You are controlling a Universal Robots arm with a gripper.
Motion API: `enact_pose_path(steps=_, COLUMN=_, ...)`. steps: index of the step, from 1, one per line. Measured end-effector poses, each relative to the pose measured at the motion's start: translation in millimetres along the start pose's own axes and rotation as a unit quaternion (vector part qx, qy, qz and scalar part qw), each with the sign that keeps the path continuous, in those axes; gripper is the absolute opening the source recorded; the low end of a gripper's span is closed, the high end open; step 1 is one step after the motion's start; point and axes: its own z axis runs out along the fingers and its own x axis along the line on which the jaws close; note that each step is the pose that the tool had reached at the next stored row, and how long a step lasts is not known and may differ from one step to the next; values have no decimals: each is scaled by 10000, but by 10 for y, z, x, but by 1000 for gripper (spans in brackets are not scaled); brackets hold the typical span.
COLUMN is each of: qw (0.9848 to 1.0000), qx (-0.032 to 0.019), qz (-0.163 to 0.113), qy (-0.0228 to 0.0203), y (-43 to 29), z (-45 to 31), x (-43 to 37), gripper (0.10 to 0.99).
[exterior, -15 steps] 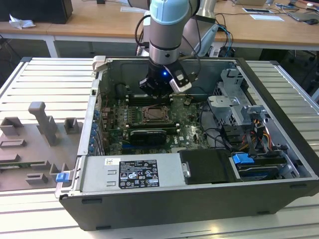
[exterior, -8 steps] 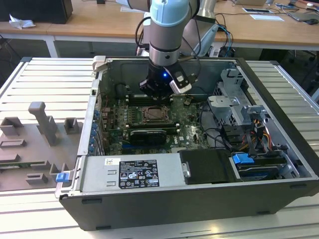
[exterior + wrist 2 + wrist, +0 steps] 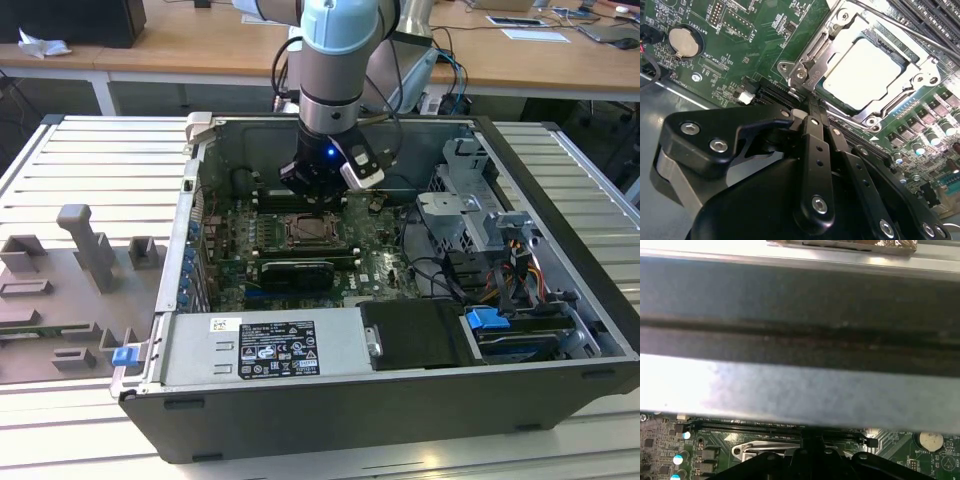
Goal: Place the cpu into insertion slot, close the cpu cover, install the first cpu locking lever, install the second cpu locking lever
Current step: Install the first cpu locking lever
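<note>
The cpu (image 3: 864,70) lies flat in the insertion slot (image 3: 313,232), its pale metal face showing. The silver cpu cover (image 3: 812,52) lies down around it, framing it through the window cut-out. A thin lever rod (image 3: 900,27) runs along the far side of the socket. My gripper (image 3: 810,107) is shut, its black fingers (image 3: 815,145) pressed together with the tips at the socket's near corner; I cannot tell if they touch it. In the exterior view the gripper (image 3: 322,185) hangs low inside the case, just behind the socket.
Long memory slots (image 3: 935,20) flank the socket, and a coin battery (image 3: 682,40) sits on the green board. A black card (image 3: 295,270), the power supply (image 3: 265,345) and a drive cage (image 3: 470,200) crowd the case. The case wall (image 3: 800,315) stands close by.
</note>
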Motion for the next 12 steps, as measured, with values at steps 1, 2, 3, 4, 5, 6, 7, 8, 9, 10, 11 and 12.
enact_pose_path(steps=1, qw=10000, qx=0, qz=0, qy=0, y=0, z=0, x=0, gripper=106)
enact_pose_path(steps=2, qw=10000, qx=0, qz=0, qy=-1, y=0, z=0, x=0, gripper=106)
enact_pose_path(steps=3, qw=10000, qx=0, qz=0, qy=-2, y=1, z=-5, x=-1, gripper=106)
enact_pose_path(steps=4, qw=10000, qx=-1, qz=1, qy=-2, y=2, z=-13, x=-2, gripper=106)
enact_pose_path(steps=5, qw=10000, qx=-1, qz=0, qy=-1, y=3, z=-19, x=-5, gripper=106)
enact_pose_path(steps=6, qw=10000, qx=-1, qz=0, qy=-1, y=3, z=-32, x=-23, gripper=106)
enact_pose_path(steps=7, qw=10000, qx=-2, qz=0, qy=-2, y=3, z=-34, x=-29, gripper=106)
enact_pose_path(steps=8, qw=10000, qx=13, qz=1, qy=0, y=3, z=-34, x=-32, gripper=106)
enact_pose_path(steps=9, qw=10000, qx=33, qz=1, qy=1, y=2, z=-31, x=-34, gripper=106)
enact_pose_path(steps=10, qw=10000, qx=54, qz=0, qy=3, y=2, z=-29, x=-37, gripper=106)
enact_pose_path(steps=11, qw=10000, qx=79, qz=-1, qy=5, y=2, z=-26, x=-39, gripper=106)
enact_pose_path(steps=12, qw=9999, qx=101, qz=-2, qy=6, y=2, z=-23, x=-42, gripper=106)
